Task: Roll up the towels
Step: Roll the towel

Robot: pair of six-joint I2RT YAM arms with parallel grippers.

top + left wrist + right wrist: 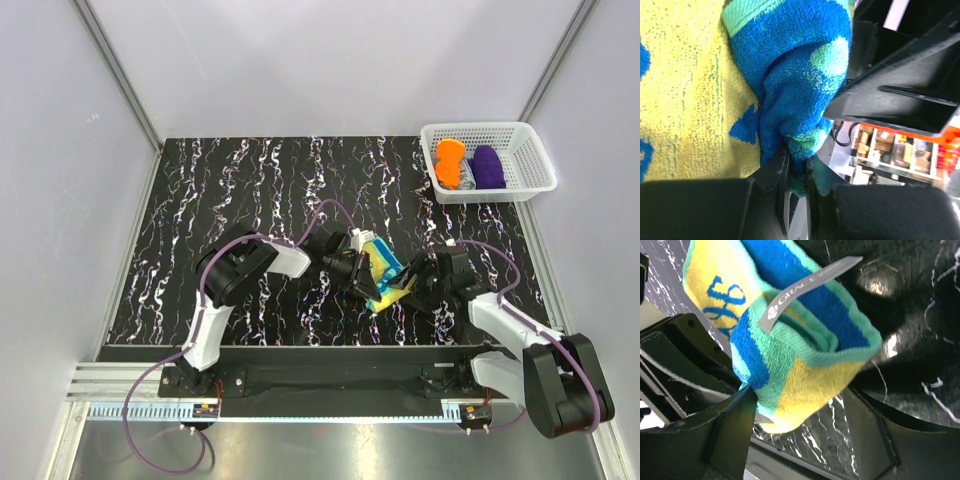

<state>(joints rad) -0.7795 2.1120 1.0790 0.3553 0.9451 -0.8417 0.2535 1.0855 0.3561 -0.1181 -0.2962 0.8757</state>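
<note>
Left gripper [797,172] pinches a blue fold of the teal-blue-yellow towel [383,272]. Right gripper [800,397] is spread wide around its folded end, above the black marbled table [240,190].

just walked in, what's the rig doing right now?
Both arms are working the teal, blue and yellow towel mid-table. The left gripper is shut on a bunched fold of it. The right gripper is open, its fingers straddling the labelled end. The orange towel sits bundled in the white basket beside a purple item.
</note>
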